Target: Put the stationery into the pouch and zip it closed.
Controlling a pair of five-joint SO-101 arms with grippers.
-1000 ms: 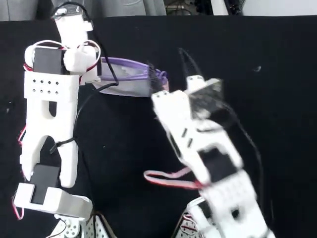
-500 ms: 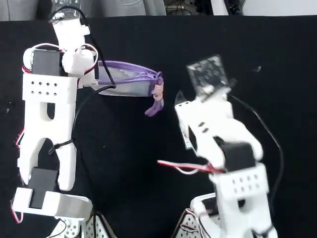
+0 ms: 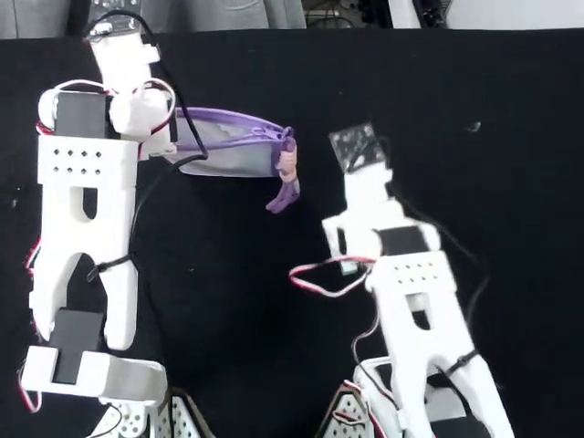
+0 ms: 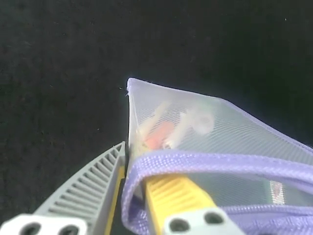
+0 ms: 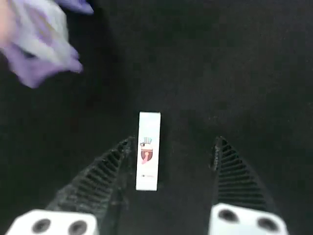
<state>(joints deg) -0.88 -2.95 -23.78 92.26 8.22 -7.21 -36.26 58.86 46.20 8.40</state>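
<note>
The purple mesh pouch hangs off the table at the back left, its zip pull and strap dangling at its right end. My left gripper is shut on the pouch's left end. In the left wrist view the pouch shows orange and white items inside, with my left gripper clamped on its purple edge. My right gripper stands to the right of the pouch, apart from it. It is open over a small white box lying on the table between its fingers.
The black tabletop stretches open to the right and behind. Both arm bases stand at the near edge. A red and white cable loops beside the right arm. The pouch's end shows off to one side of the right gripper.
My right gripper has left the pouch's zip end and swung down to the right and toward the near edge, its arm straightening. The zip strap now hangs free. The left arm keeps holding the pouch.
</note>
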